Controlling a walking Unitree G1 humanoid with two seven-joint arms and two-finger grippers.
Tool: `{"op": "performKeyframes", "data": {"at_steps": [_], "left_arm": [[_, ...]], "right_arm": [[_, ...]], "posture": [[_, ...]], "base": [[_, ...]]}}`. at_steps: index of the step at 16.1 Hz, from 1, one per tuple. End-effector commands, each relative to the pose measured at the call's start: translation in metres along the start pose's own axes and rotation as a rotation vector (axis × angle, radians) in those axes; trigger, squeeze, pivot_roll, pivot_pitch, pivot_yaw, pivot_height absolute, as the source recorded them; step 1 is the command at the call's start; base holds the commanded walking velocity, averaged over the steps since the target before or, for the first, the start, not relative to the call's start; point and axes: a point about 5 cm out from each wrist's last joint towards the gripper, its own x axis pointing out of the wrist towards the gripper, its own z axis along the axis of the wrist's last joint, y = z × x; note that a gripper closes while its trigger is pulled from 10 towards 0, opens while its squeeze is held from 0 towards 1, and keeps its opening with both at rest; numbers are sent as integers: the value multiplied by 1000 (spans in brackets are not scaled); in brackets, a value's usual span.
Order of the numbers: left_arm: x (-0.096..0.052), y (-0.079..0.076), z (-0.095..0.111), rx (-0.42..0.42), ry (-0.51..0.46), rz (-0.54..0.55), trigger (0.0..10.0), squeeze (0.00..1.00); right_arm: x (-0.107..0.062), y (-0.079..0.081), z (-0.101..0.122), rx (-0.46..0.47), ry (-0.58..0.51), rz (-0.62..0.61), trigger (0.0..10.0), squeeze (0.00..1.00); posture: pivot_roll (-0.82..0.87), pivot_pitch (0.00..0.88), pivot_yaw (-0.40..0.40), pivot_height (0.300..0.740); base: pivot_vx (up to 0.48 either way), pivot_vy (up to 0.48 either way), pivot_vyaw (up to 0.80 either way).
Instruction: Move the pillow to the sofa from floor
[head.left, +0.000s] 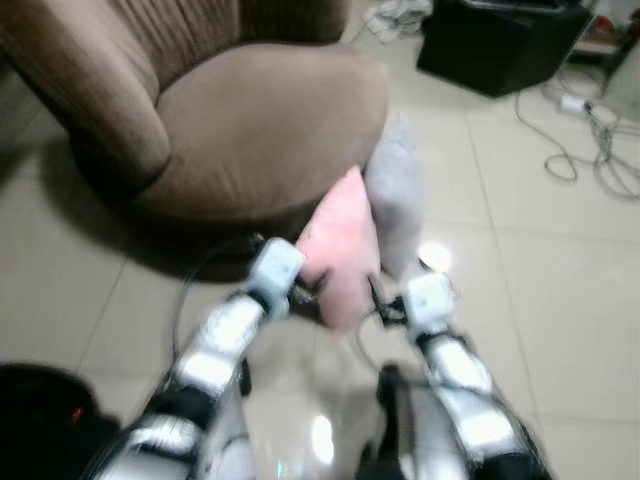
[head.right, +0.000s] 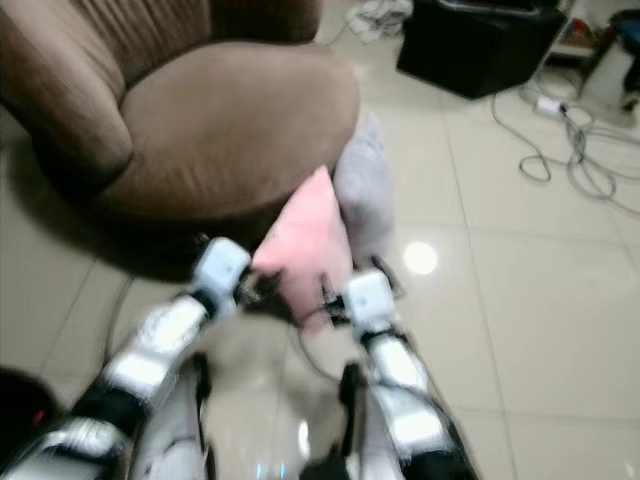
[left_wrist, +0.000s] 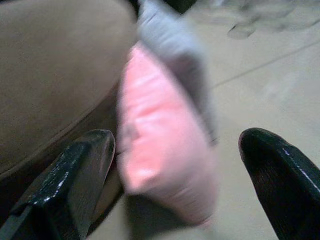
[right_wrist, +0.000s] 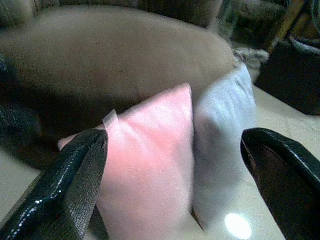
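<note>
The pink pillow (head.left: 340, 245) stands on the floor against the sofa (head.left: 270, 110), with a grey pillow (head.left: 395, 190) just behind it. Both grippers, left (left_wrist: 175, 165) and right (right_wrist: 172, 170), gape wide on either side of it, holding nothing. Closing now could pinch the grey one too, or tip both over.

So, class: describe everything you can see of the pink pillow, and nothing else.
The pink pillow is soft, plain, fabric-like, with a small white tag near one upper corner. It stands on edge on the tiled floor, leaning against the brown sofa. A pale grey pillow presses against its far side. The left gripper and right gripper, both open, flank it; contact can't be confirmed.
</note>
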Motion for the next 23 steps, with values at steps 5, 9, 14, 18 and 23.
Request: {"op": "performKeyframes", "data": {"at_steps": [5,9,14,18,23], "left_arm": [[8,-18,1,-20,13,-48,10000,1000],[8,-18,0,-36,16,-33,10000,1000],[4,8,-8,6,104,20,10000,1000],[7,23,-10,108,202,-11,10000,1000],[13,34,-9,204,307,-28,10000,1000]], "right_arm": [[-16,-22,-12,-34,53,-58,10000,0],[-16,-22,-11,-36,58,-53,10000,0],[-15,-26,-8,-36,47,-65,10000,0],[-16,-26,-5,-33,39,-76,10000,0],[-23,-25,-1,-27,22,-99,10000,0]], "posture": [[62,166,-46,495],[66,169,-50,495],[67,170,-50,495],[64,181,-38,495],[26,185,-15,495]], "base": [[459,0,0],[115,0,0],[0,0,0],[0,0,0],[0,0,0]]}}
